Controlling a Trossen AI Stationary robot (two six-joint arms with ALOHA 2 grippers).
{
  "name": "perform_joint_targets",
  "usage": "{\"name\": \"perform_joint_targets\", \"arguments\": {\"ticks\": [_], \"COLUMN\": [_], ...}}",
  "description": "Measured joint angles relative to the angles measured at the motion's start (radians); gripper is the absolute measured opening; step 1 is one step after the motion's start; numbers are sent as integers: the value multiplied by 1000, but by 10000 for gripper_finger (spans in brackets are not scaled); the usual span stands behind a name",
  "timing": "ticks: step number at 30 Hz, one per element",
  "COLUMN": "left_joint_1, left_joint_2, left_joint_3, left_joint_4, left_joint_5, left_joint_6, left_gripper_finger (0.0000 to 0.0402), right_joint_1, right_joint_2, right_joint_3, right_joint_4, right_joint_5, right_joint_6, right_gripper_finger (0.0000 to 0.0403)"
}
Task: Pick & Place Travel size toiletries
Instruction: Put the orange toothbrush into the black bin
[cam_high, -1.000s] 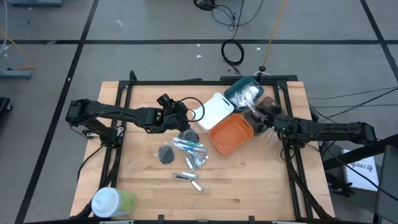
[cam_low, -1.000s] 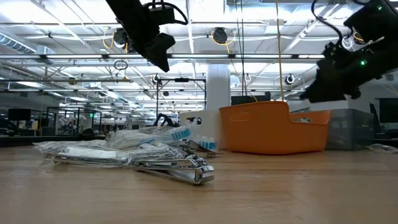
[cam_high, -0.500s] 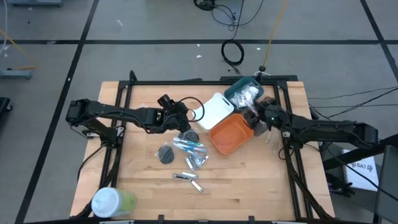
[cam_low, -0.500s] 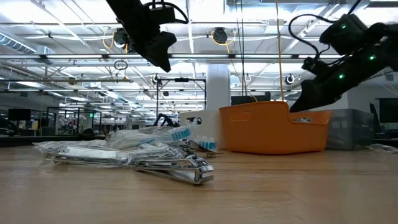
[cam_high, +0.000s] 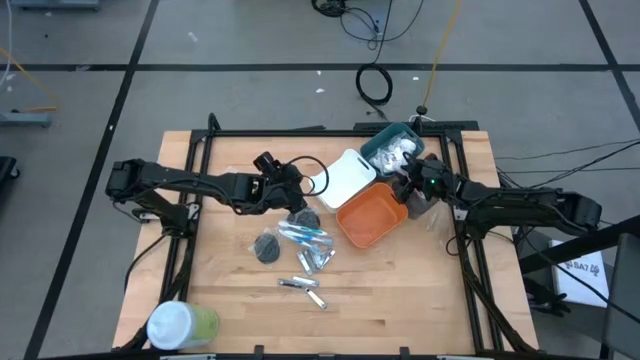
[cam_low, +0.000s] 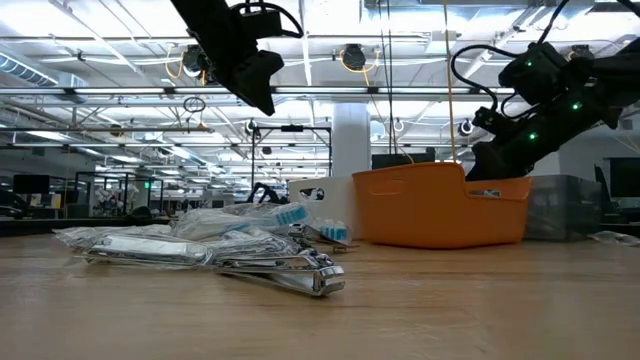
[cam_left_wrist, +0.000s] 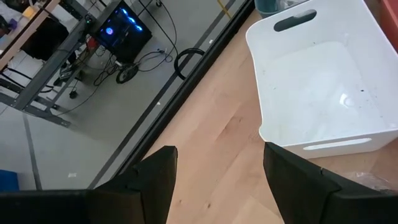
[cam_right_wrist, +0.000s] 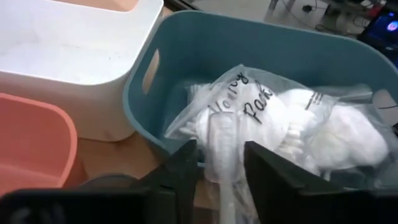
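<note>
The travel size toiletries (cam_high: 300, 240) lie in a loose pile mid-table: clear-wrapped sticks, a dark disc (cam_high: 268, 247) and silver nail clippers. My left gripper (cam_high: 297, 200) hangs open above the pile's far side, with nothing between its fingers (cam_left_wrist: 155, 180). My right gripper (cam_high: 405, 188) is at the teal bin (cam_right_wrist: 186, 50), beside the orange bin. In the bin lies a clear bag of white items (cam_right_wrist: 298, 124). A long white packet (cam_right_wrist: 222, 143) reaches over the bin's rim and runs between my right fingers, which stand narrowly apart on either side of it. My right gripper has the long white packet (cam_right_wrist: 224, 177) between its two fingers, which lie along it. A thin gap shows on each side of the packet, and I cannot tell whether either finger touches it.
The white bin (cam_high: 348, 175), the orange bin (cam_high: 372, 215) and the teal bin (cam_high: 385, 145) stand together at the far right. A white-and-green cylinder (cam_high: 180, 325) lies at the near left corner. Bare wood runs along the near edge.
My right gripper has gone toward the table's left and far side, from beside the orange bin to the teal bin, sinking a little and rolling as it went. The pile has not moved.
</note>
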Motion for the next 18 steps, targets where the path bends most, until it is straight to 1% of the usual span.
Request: {"name": "perform_joint_targets", "arguments": {"ticks": [6, 8, 10, 13, 16, 18], "left_joint_1": [0, 0, 0, 0, 3, 4], "left_joint_2": [0, 0, 0, 0, 0, 0], "left_joint_3": [0, 0, 0, 0, 0, 0], "left_joint_4": [0, 0, -1, -5, -7, -8], "left_joint_5": [0, 0, 0, 0, 0, 0], "left_joint_6": [1, 2, 2, 3, 3, 3], "left_gripper_finger": [234, 235, 234, 234, 234, 234], "right_joint_1": [0, 2, 7, 21, 33, 43], "right_joint_2": [-21, -48, -87, -172, -272, -343], "right_joint_3": [0, -1, -1, -1, -1, -1], "right_joint_4": [37, 42, 39, -18, -113, -205], "right_joint_5": [0, 0, 1, 2, 15, 47], "right_joint_6": [-40, -49, -44, -30, 18, 55], "right_gripper_finger": [24, 6, 6, 2, 1, 1]}}
